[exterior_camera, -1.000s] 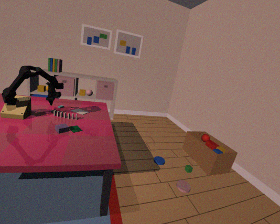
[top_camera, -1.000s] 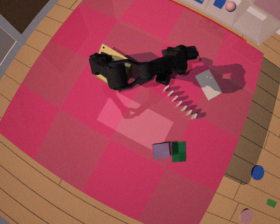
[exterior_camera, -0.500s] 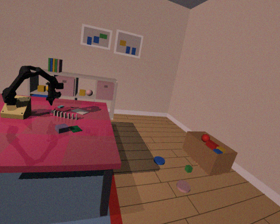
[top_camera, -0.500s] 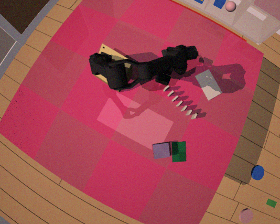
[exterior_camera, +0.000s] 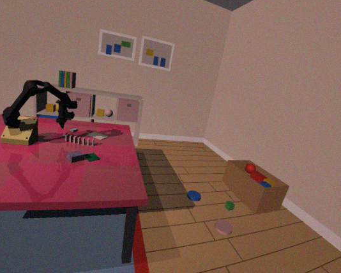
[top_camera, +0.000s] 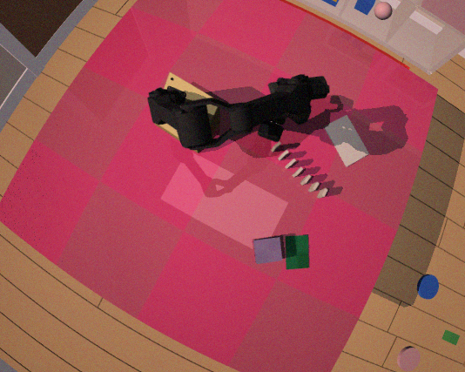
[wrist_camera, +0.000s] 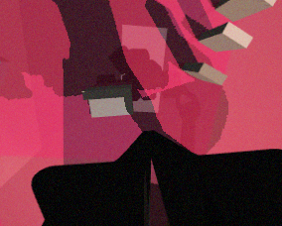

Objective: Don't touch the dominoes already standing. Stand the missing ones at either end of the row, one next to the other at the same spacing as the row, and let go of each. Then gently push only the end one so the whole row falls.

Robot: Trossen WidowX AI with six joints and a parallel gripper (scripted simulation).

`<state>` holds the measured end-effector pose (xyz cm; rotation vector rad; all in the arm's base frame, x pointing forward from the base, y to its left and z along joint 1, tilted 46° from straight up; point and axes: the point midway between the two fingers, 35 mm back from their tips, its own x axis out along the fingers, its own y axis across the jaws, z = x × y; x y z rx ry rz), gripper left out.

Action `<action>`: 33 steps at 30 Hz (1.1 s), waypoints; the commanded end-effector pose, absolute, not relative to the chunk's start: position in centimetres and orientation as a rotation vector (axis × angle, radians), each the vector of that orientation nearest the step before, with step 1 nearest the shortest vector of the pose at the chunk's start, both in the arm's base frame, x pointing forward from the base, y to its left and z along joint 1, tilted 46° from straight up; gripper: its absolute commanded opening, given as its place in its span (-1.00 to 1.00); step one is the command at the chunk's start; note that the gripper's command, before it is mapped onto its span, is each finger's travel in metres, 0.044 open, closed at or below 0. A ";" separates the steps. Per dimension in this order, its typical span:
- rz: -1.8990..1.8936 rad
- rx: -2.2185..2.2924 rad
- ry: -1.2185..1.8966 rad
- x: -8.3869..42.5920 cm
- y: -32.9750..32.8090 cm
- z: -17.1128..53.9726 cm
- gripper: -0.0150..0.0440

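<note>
A slanting row of several thin pale dominoes [top_camera: 298, 172] [exterior_camera: 79, 140] [wrist_camera: 232, 37] stands on the pink table. My gripper [top_camera: 272, 132] [exterior_camera: 62, 126] [wrist_camera: 148, 136] points down above the table near the row's arm-side end. It is shut and empty, with its fingertips together. In the wrist view a pale block [wrist_camera: 106, 107], its top in shadow, is left of the fingertips and apart from the row's end; it looks like a domino, but whether it stands or lies is unclear. The arm hides that area in the top view.
A grey-white card [top_camera: 351, 153] [exterior_camera: 98, 136] lies behind the row. A small teal block [exterior_camera: 73, 130] lies behind the row's arm-side end. A purple box [top_camera: 268, 250] [exterior_camera: 75, 156] and a green square [top_camera: 303, 258] [exterior_camera: 92, 157] are in front. The arm's base is wooden.
</note>
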<state>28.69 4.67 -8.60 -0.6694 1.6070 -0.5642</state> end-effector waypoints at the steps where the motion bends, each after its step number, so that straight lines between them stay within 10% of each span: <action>1: -0.559 -0.672 1.610 28.7 4.7 -8.6 -0.49; 33: -0.560 -0.674 1.609 27.9 0.1 -15.3 -0.49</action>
